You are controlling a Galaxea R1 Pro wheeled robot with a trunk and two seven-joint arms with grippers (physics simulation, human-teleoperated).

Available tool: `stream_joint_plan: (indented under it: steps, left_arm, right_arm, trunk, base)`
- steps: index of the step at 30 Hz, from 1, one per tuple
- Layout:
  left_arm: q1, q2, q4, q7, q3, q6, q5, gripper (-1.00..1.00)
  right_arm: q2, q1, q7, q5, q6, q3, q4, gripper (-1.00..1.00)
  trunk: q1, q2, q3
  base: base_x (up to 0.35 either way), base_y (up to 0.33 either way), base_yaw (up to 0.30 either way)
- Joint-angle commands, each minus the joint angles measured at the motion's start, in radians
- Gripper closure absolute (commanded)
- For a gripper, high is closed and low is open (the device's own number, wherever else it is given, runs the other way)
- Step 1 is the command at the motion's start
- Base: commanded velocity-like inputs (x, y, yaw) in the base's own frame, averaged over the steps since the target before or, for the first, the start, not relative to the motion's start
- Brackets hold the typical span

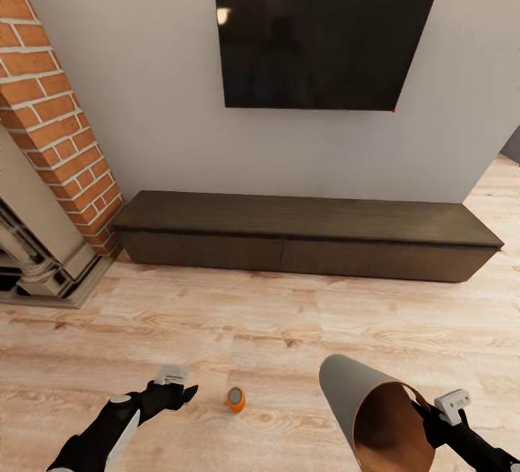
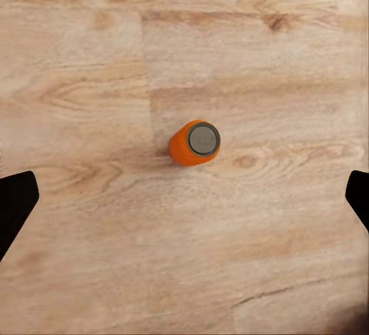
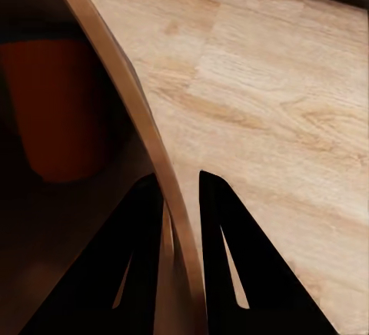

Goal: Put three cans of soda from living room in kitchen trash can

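Note:
An orange can of soda [image 1: 235, 398] stands upright on the wood floor of the living room, a short way right of my left gripper [image 1: 182, 384]. In the left wrist view the can [image 2: 194, 141] sits between and beyond the widely spread fingertips [image 2: 15, 206], untouched; the left gripper [image 2: 184, 204] is open. My right gripper [image 1: 425, 411] is shut on the rim of the tash can [image 1: 350, 385], held tilted above the floor with its coppery inside facing me. In the right wrist view the fingers [image 3: 142, 250] pinch the rim [image 3: 115, 81], and an orange can-like shape [image 3: 61, 112] lies inside.
A long dark low cabinet [image 1: 303, 234] runs along the wall under a wall TV [image 1: 325, 39]. A brick fireplace [image 1: 50, 140] with a stone surround stands at the left. Open wood floor [image 1: 289, 328] lies between me and the cabinet.

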Motion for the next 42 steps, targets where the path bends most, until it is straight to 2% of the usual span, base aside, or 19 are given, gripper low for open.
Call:
stream_joint_plan:
  steps: [1, 5, 6, 8, 9, 11, 13, 14, 17, 20, 22, 23, 25, 29, 31, 34, 35, 37, 42]
  left_arm:
    - [-0.007, -0.007, -0.001, 0.012, 0.000, 0.005, 0.000, -1.00]
    - [-0.027, -0.061, -0.012, 0.053, 0.003, 0.034, 0.004, -1.00]
    - [-0.031, -0.082, -0.016, 0.067, 0.004, 0.050, 0.004, -1.00]
    - [-0.033, -0.093, -0.022, 0.078, 0.004, 0.058, 0.005, -1.00]
    - [-0.034, -0.108, -0.031, 0.092, 0.004, 0.066, 0.004, -1.00]
    - [-0.034, -0.113, -0.034, 0.100, 0.004, 0.069, 0.003, -1.00]
    - [-0.034, -0.118, -0.032, 0.111, 0.004, 0.070, 0.002, -1.00]
    - [-0.033, -0.119, -0.028, 0.117, 0.003, 0.071, 0.002, -1.00]
    - [-0.033, -0.119, -0.023, 0.120, 0.002, 0.070, 0.001, -1.00]
    - [-0.032, -0.120, -0.018, 0.122, 0.002, 0.064, 0.000, -1.00]
    - [-0.031, -0.120, -0.017, 0.123, 0.002, 0.060, 0.001, -1.00]
    - [-0.031, -0.120, -0.017, 0.123, 0.002, 0.058, 0.001, -1.00]
    - [-0.031, -0.120, -0.016, 0.123, 0.002, 0.056, 0.001, -1.00]
    - [-0.031, -0.120, -0.016, 0.123, 0.002, 0.054, 0.002, -1.00]
    - [-0.031, -0.120, -0.016, 0.123, 0.002, 0.054, 0.001, -1.00]
    - [-0.031, -0.120, -0.016, 0.124, 0.002, 0.054, 0.001, -1.00]
    - [-0.031, -0.120, -0.016, 0.124, 0.002, 0.054, 0.000, -1.00]
    - [-0.031, -0.120, -0.016, 0.124, 0.001, 0.053, 0.000, -1.00]
    - [-0.031, -0.120, -0.004, 0.123, -0.001, 0.040, -0.002, -1.00]
  right_arm:
    - [0.000, -0.001, 0.012, -0.008, 0.008, -0.002, -0.002, 1.00]
    - [-0.001, -0.007, 0.013, -0.008, 0.057, -0.002, -0.008, 1.00]
    - [-0.002, -0.015, 0.015, -0.007, 0.083, -0.002, -0.012, 1.00]
    - [-0.003, -0.027, 0.016, -0.007, 0.105, -0.002, -0.016, 1.00]
    - [-0.010, -0.054, 0.017, -0.006, 0.154, -0.001, -0.039, 1.00]
    - [-0.014, -0.071, 0.019, -0.005, 0.202, 0.000, -0.061, 1.00]
    - [-0.019, -0.094, 0.025, -0.005, 0.292, 0.005, -0.111, 1.00]
    - [-0.022, -0.113, 0.046, -0.005, 0.375, 0.009, -0.176, 1.00]
    - [-0.023, -0.125, 0.079, -0.004, 0.452, 0.011, -0.248, 1.00]
    - [-0.029, -0.135, 0.143, -0.004, 0.591, 0.013, -0.376, 1.00]
    - [-0.053, -0.140, 0.196, -0.005, 0.703, 0.014, -0.463, 1.00]
    - [-0.061, -0.143, 0.211, -0.005, 0.729, 0.014, -0.482, 1.00]
    - [-0.092, -0.167, 0.270, -0.004, 0.833, 0.017, -0.543, 1.00]
    - [-0.140, -0.223, 0.321, 0.003, 0.980, 0.036, -0.597, 1.00]
    - [-0.192, -0.252, 0.347, 0.003, 1.074, 0.067, -0.608, 1.00]
    - [-0.234, -0.263, 0.373, 0.004, 1.145, 0.114, -0.612, 1.00]
    - [-0.261, -0.267, 0.386, 0.005, 1.187, 0.150, -0.613, 1.00]
    - [-0.289, -0.271, 0.398, 0.005, 1.230, 0.193, -0.615, 1.00]
    - [-0.313, -0.274, 0.407, 0.008, 1.268, 0.233, -0.620, 1.00]
  trunk:
    - [0.000, 0.000, 0.000]
    - [0.000, 0.000, 0.000]
    - [0.000, 0.000, 0.000]
    - [0.000, 0.000, 0.000]
    - [0.000, 0.000, 0.000]
    - [0.000, 0.000, 0.000]
    - [0.000, 0.000, 0.000]
    - [0.000, 0.000, 0.000]
    - [0.000, 0.000, 0.000]
    - [0.000, 0.000, 0.000]
    - [0.000, 0.000, 0.000]
    - [0.000, 0.000, 0.000]
    - [0.004, -0.007, -0.003]
    - [0.019, -0.035, -0.017]
    - [0.027, -0.049, -0.024]
    - [0.038, -0.070, -0.035]
    - [0.042, -0.077, -0.039]
    - [0.050, -0.091, -0.046]
    - [0.069, -0.126, -0.065]
  base:
    - [-0.014, 0.048, -0.013]
    - [-0.006, 0.021, -0.006]
    - [-0.002, 0.006, -0.002]
    - [-0.001, 0.005, -0.001]
    - [-0.001, 0.002, -0.001]
    - [0.000, 0.002, 0.000]
    - [0.000, 0.000, 0.000]
    - [0.000, 0.000, 0.000]
    - [0.000, 0.000, 0.000]
    - [0.000, 0.000, 0.000]
    - [0.000, 0.000, 0.000]
    - [0.000, 0.000, 0.000]
    - [0.000, 0.000, 0.000]
    - [0.000, 0.000, 0.000]
    - [0.000, 0.000, 0.000]
    - [0.000, 0.000, 0.000]
    - [0.000, 0.000, 0.000]
    - [0.000, 0.000, 0.000]
    - [0.000, 0.000, 0.000]
